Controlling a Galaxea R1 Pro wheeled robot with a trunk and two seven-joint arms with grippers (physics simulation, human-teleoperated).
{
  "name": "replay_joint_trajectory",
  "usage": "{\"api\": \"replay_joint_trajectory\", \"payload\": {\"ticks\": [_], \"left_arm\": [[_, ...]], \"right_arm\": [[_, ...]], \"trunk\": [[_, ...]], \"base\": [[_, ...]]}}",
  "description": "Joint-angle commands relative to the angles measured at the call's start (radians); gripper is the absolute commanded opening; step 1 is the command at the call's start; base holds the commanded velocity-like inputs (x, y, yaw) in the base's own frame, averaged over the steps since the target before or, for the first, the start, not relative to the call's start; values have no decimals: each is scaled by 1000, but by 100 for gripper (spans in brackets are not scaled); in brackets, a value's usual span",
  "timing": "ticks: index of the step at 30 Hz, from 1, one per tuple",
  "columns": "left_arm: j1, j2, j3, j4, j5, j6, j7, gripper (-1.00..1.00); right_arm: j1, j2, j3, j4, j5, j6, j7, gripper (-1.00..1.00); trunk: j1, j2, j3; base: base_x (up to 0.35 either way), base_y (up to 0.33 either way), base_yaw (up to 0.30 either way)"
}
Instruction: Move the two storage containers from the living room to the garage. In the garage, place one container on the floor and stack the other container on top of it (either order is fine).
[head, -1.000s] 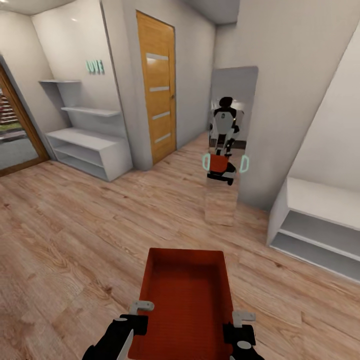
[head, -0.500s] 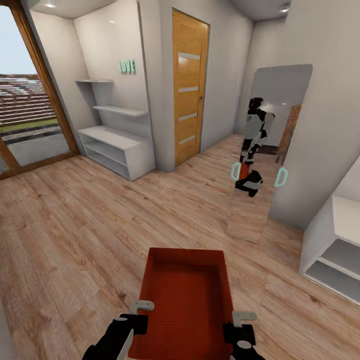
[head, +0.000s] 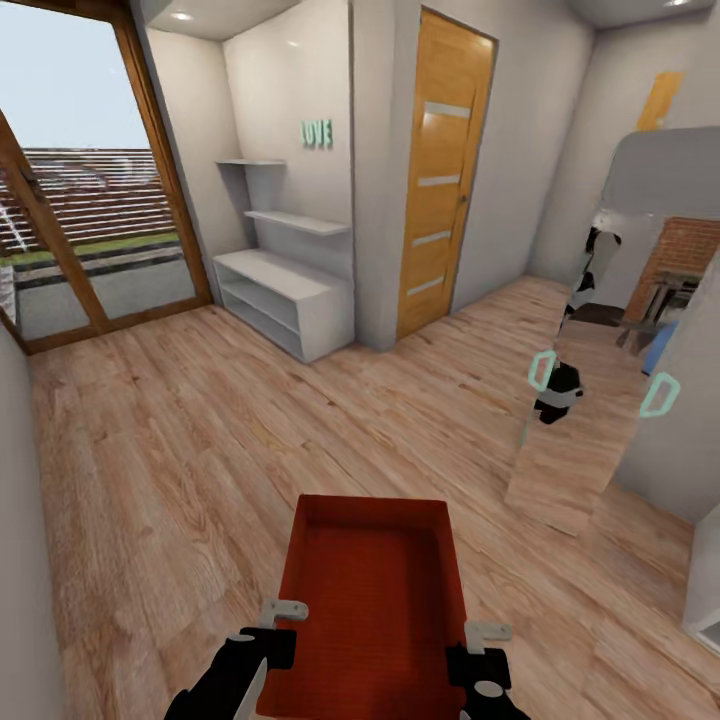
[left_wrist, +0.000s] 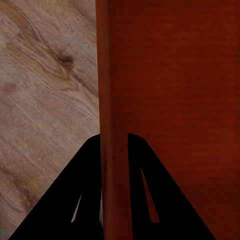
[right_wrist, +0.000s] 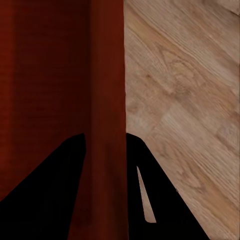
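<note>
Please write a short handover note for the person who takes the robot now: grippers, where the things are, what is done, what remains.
Left gripper: shut on the left wall of the storage container.
Right gripper: shut on its right wall; in both wrist views one finger sits on each side of the wall.
The container is carried, empty, in front of the robot above the wood-plank floor, near an orange door, white shelves and a mirror.
Done: one container picked up.
Left: reach the garage, set it on the floor there, bring the other container and stack it.
</note>
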Motion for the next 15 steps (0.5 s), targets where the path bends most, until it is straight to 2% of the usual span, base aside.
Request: {"api": "replay_joint_trajectory", "payload": {"ticks": [1, 15], "left_arm": [[1, 0, -9, 25, -7, 5, 6, -100], [1, 0, -9, 25, -7, 5, 6, -100]], "right_arm": [[-2, -2, 1, -10, -4, 0, -7, -100], [-2, -2, 1, -10, -4, 0, -7, -100]], "trunk": [[1, -1, -1], [1, -1, -1]], "base": [[323, 0, 145], [323, 0, 16]]}}
